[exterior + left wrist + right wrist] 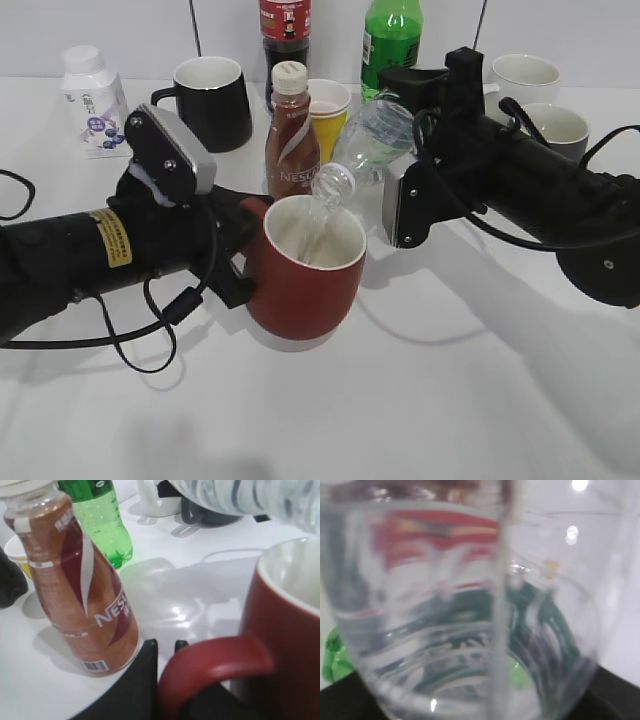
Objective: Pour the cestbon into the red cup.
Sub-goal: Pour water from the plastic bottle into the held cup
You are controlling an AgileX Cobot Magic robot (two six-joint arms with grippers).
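Exterior camera: on my own side of the table, looking down at a slant on both my arms. My left wrist camera: low, very near the red cup, also seen in the exterior view. My right wrist camera: pressed against the cestbon, filling its frame.

brown bottle label reads "nes", partly hidden.

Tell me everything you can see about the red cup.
The red cup is a dark red, glossy mug, ceramic by its look, white inside, with a loop handle. It is held at a tilt above the white table, in front of the brown Nescafe bottle. The left gripper holds it at the handle side. The tilted clear bottle's mouth is over its rim, pouring water in.
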